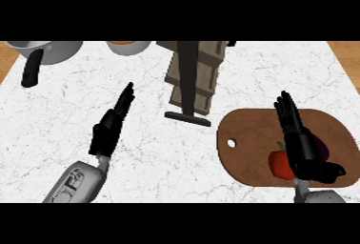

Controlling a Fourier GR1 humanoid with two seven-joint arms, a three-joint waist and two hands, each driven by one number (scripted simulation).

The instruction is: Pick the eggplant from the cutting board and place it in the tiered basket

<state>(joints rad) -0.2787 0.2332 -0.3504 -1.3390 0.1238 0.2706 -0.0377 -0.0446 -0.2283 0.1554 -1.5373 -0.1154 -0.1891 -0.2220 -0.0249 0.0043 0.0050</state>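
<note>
A brown oval cutting board (246, 133) lies at the right of the marble counter. On it lies a dark purple eggplant (321, 147), mostly hidden behind my right hand (299, 143). That hand hovers over the board with fingers straight, pointing away from me, open and holding nothing. A red pepper (280, 164) sits just left of the hand's wrist. The tiered basket (195, 71) stands at the top centre, wooden shelves on a dark post with a black foot. My left hand (109, 131) rests open at the left, fingers straight.
A grey pot (53, 50) with a black handle (32, 71) stands at the top left. A bowl (128, 46) with orange contents sits next to it. Wooden floor shows beyond both counter edges.
</note>
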